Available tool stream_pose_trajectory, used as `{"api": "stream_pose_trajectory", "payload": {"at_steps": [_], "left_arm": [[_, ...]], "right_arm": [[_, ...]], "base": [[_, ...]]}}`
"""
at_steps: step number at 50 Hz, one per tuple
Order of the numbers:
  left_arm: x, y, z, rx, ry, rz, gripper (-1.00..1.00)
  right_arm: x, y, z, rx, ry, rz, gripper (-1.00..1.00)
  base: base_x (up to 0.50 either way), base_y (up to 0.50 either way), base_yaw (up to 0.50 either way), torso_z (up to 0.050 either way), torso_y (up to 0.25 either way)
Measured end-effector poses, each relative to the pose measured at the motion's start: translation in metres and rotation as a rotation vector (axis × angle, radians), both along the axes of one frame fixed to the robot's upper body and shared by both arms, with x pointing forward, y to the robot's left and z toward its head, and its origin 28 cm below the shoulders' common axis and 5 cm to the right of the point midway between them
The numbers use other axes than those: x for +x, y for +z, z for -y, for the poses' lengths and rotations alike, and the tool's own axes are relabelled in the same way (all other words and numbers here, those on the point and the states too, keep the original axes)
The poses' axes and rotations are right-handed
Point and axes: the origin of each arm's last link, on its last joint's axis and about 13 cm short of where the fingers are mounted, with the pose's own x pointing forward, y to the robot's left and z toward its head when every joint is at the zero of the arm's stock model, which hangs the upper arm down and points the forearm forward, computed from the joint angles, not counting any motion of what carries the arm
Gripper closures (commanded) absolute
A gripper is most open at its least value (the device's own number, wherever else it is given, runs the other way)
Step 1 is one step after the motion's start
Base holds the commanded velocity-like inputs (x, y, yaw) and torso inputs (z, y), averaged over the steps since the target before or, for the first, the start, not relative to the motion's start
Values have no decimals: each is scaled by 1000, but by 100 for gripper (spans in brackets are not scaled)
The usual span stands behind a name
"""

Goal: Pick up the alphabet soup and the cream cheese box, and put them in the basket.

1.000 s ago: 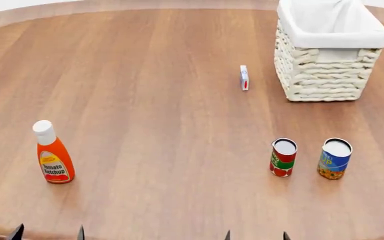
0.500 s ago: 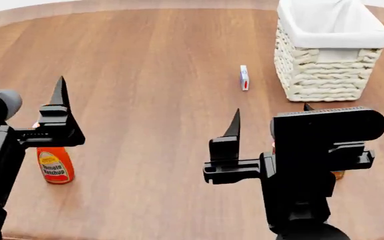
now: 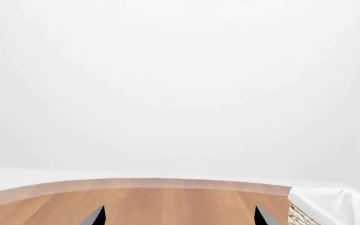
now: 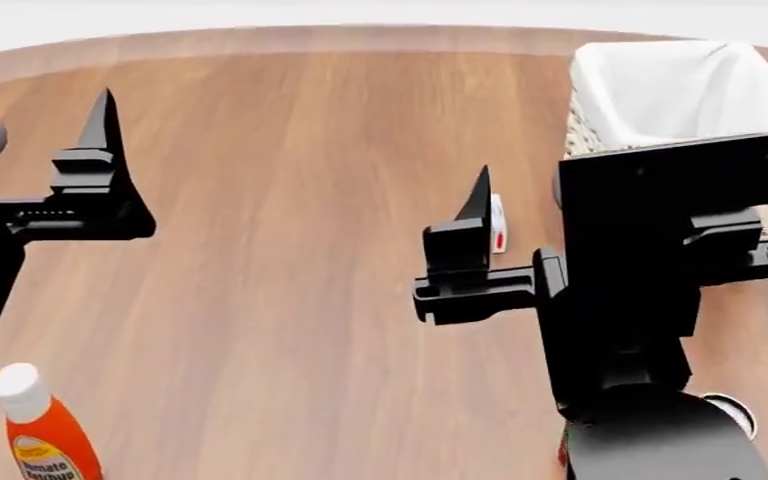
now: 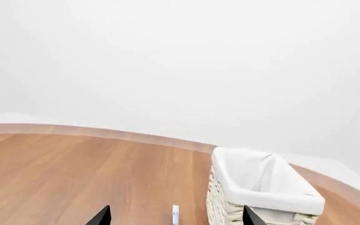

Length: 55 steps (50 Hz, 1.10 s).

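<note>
- Head view: round wooden table (image 4: 291, 200), plain white room around it.
- Woven basket (image 4: 664, 90) with cloth liner, far right; thin box (image 4: 496, 222) just left of it.
- A can (image 4: 728, 415), probably the soup, near right, mostly hidden.
- Left gripper (image 3: 178, 216) and right gripper (image 5: 175, 216): fingers apart, holding nothing.

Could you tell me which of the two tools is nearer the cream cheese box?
The right tool: its wrist view shows the cream cheese box framed between its fingertips, whereas the left tool has no sight of it.
</note>
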Motion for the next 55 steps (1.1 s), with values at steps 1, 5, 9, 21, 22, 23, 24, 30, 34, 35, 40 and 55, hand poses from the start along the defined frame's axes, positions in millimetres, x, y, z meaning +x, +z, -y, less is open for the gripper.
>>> {"api": "stream_pose_trajectory", "payload": {"at_steps": [1, 5, 9, 21, 22, 23, 24, 30, 34, 35, 40, 55], "left_arm": [[0, 1, 0, 0, 0, 1, -100], [0, 3, 0, 1, 1, 4, -100], [0, 5, -1, 0, 3, 5, -100], [1, 9, -3, -6, 9, 6, -100], [1, 9, -3, -7, 9, 6, -100], [1, 10, -3, -7, 9, 7, -100], [1, 10, -3, -7, 10, 7, -100], [1, 11, -3, -7, 10, 10, -100], [1, 11, -3, -6, 9, 12, -100], [1, 11, -3, -6, 9, 12, -100], [1, 11, -3, -4, 7, 14, -100], [1, 11, -3, 0, 3, 18, -100]], "right_arm": [[0, 1, 0, -1, 0, 0, -100], [0, 3, 0, -3, 0, 2, -100], [1, 6, 0, -5, 1, 4, -100], [1, 14, -1, -15, 7, 9, -100], [2, 14, -1, -16, 8, 9, -100], [2, 15, -1, -16, 9, 9, -100], [2, 15, -1, -16, 10, 9, -100], [2, 16, -1, -15, 13, 10, -100], [1, 17, -1, -13, 17, 10, -100], [1, 17, -1, -12, 18, 10, -100], [1, 17, -1, -8, 24, 8, -100], [2, 19, -1, 14, 36, -4, -100]], "base": [[500, 0, 0, 0, 0], [500, 0, 0, 0, 0], [500, 0, 0, 0, 4], [500, 0, 0, 0, 0], [500, 0, 0, 0, 10], [500, 0, 0, 0, 0], [500, 0, 0, 0, 0], [500, 0, 0, 0, 0], [500, 0, 0, 0, 3], [500, 0, 0, 0, 0], [500, 0, 0, 0, 0], [366, 0, 0, 0, 1]]}}
